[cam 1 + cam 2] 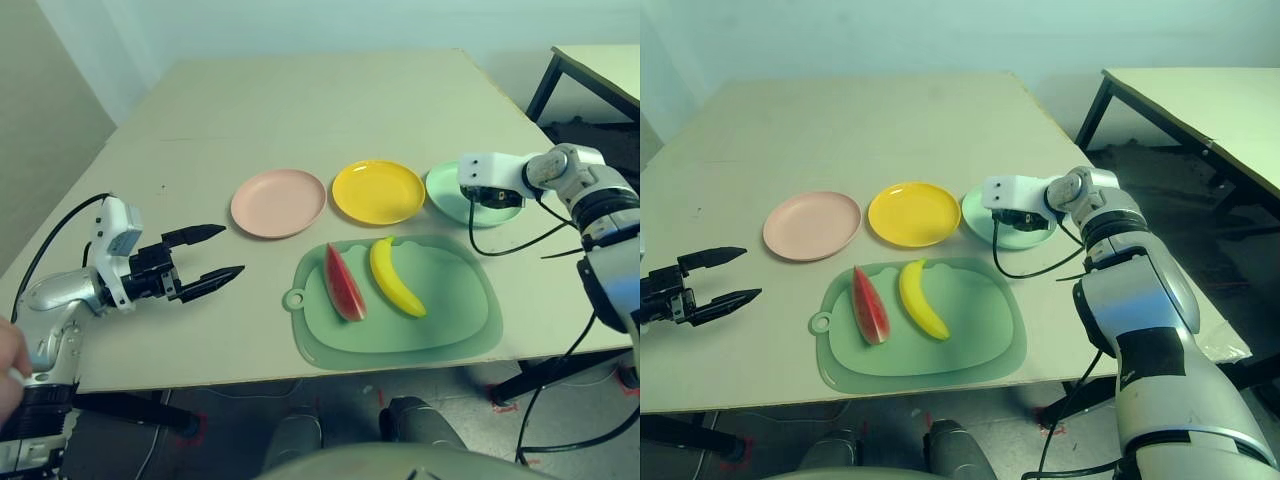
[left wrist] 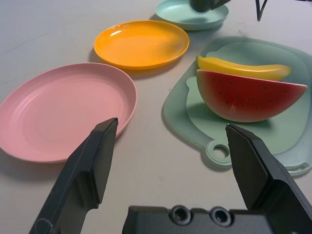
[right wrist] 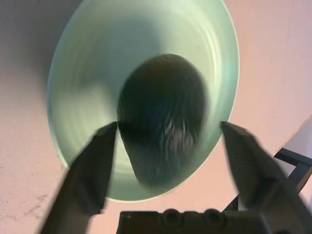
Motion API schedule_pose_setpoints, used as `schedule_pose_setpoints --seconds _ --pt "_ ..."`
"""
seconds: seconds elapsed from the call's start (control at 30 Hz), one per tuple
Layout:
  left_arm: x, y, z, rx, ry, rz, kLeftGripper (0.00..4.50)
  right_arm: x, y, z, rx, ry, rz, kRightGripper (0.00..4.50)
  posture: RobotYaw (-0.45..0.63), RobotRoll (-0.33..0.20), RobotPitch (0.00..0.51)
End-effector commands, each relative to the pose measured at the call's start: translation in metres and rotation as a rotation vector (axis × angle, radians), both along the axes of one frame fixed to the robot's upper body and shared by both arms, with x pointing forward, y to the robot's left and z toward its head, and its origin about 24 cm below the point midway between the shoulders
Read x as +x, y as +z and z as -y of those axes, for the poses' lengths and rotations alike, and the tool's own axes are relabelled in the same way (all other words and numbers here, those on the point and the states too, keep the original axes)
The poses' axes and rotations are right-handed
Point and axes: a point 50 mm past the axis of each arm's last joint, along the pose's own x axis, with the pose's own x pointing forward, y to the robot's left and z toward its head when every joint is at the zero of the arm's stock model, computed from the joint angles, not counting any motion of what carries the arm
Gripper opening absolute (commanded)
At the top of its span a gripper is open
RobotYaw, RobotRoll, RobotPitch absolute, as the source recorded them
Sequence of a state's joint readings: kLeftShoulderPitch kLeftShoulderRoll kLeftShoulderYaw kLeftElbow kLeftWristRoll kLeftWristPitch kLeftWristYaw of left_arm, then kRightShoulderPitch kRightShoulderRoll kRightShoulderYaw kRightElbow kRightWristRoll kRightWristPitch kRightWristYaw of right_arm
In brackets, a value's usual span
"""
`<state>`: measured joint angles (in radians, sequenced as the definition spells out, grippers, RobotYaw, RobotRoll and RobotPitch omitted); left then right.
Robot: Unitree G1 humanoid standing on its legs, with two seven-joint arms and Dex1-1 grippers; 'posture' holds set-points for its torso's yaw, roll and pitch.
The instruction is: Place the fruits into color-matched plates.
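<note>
Three plates stand in a row: pink (image 1: 278,203), yellow (image 1: 378,191) and mint green (image 1: 441,193). A red watermelon wedge (image 1: 343,283) and a yellow banana (image 1: 395,277) lie side by side on a green mat. The dark green avocado (image 3: 163,117) rests in the green plate (image 3: 97,73). My right gripper (image 1: 490,196) hovers just over it, open, with a finger on either side of the avocado. My left gripper (image 1: 231,250) is open and holds nothing. It stands low over the table's front left, pointing toward the pink plate (image 2: 63,107) and the watermelon (image 2: 248,95).
The large green mat (image 1: 455,310) with a hole tab lies near the table's front edge. A black cable (image 1: 510,240) loops from my right wrist onto the table. A second table (image 1: 600,65) stands at the back right. A person's hand (image 1: 10,350) shows at the left edge.
</note>
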<state>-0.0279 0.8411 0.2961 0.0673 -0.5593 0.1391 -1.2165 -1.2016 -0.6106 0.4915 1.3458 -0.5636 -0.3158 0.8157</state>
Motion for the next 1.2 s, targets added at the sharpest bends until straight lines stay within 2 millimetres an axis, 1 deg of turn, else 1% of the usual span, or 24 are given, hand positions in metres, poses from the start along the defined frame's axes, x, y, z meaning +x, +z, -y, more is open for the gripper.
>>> schedule_pose_setpoints --seconds 0.03,0.27,0.33,0.47,0.6,0.7,0.8,0.9,0.97,1.07,1.2 --pt "0.0 0.003 0.004 0.006 -0.02 0.01 4.5 -0.001 -0.004 0.002 0.019 -0.009 -0.001 4.47 0.02 0.0 0.017" --pt "0.002 0.002 0.007 -0.003 -0.031 0.016 4.5 -0.002 -0.001 0.004 0.02 0.002 -0.006 4.47 0.01 0.0 0.014" --pt "0.002 0.002 0.008 -0.005 -0.044 0.017 4.5 -0.002 0.006 0.002 0.034 0.032 -0.017 4.47 0.0 0.0 0.013" --pt "0.001 0.0 0.011 -0.001 -0.088 0.009 4.5 -0.003 0.02 -0.01 0.046 0.152 -0.055 4.47 -0.01 0.0 0.014" --pt "0.0 -0.003 0.01 0.005 -0.121 -0.002 4.5 -0.006 0.039 -0.036 0.069 0.369 -0.086 4.47 -0.03 0.0 0.013" --pt "-0.001 -0.003 0.008 -0.007 -0.154 -0.015 4.5 -0.014 0.045 -0.056 0.036 0.573 -0.1 4.47 -0.03 0.0 0.01" --pt "-0.004 -0.005 0.009 0.006 -0.2 -0.044 4.5 -0.027 0.042 -0.075 -0.028 0.778 -0.11 4.47 -0.03 0.0 0.01" --pt "-0.005 -0.007 0.01 0.01 -0.239 -0.066 4.5 -0.046 0.035 -0.103 -0.094 1.019 -0.104 4.47 -0.05 0.0 0.008" --pt "-0.004 -0.008 0.011 0.01 -0.246 -0.065 4.5 -0.059 0.029 -0.115 -0.132 1.137 -0.112 4.47 -0.04 0.0 0.01" --pt "-0.002 -0.008 0.012 0.004 -0.25 -0.058 4.5 -0.074 0.019 -0.127 -0.183 1.259 -0.135 4.47 -0.04 0.0 0.014" --pt "-0.002 -0.008 0.013 0.002 -0.254 -0.058 4.5 -0.085 0.011 -0.139 -0.219 1.332 -0.171 4.47 -0.03 0.0 0.019"
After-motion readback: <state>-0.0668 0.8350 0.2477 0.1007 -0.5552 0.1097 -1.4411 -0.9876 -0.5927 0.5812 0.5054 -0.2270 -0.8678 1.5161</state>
